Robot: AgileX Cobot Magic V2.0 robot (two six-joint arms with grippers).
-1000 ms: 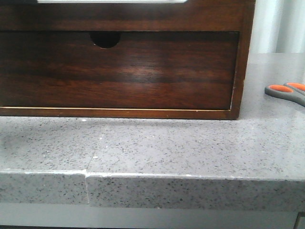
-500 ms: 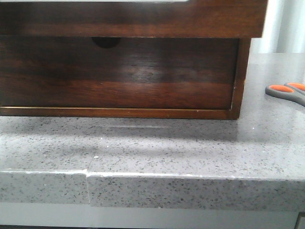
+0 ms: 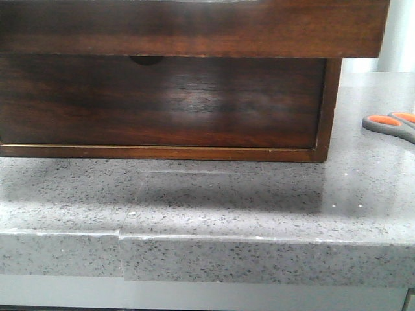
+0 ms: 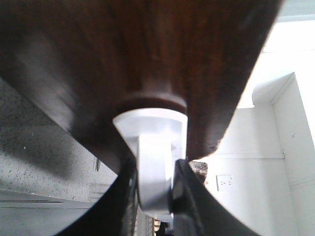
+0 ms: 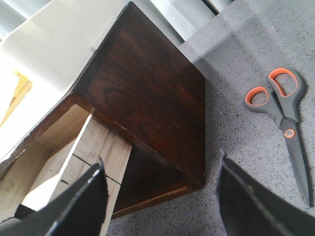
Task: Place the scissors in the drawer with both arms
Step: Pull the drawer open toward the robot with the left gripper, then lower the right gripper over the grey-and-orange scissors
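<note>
The drawer [image 3: 194, 29] is the wide dark wooden front across the top of the front view, pulled out over the lower one. In the left wrist view my left gripper [image 4: 155, 172] is shut on the white inner edge [image 4: 155, 142] at the cutout of the drawer front [image 4: 147, 49]. The scissors [image 3: 392, 124], grey with orange-lined loops, lie flat on the counter to the right of the chest. In the right wrist view they [image 5: 280, 108] lie closed beside my right gripper [image 5: 162, 164], which is open and empty above the chest's corner. The drawer's pale wood side [image 5: 93, 147] shows there.
The wooden chest [image 5: 147, 93] stands on a grey speckled counter [image 3: 227, 194]. Its lower drawer front [image 3: 162, 103] has a small half-round notch [image 3: 146, 59]. The counter's front edge [image 3: 259, 240] runs across the near side. White walls lie behind.
The upper drawer front has slid out toward the camera, growing larger and covering most of the lower drawer's notch. The scissors have not moved.
</note>
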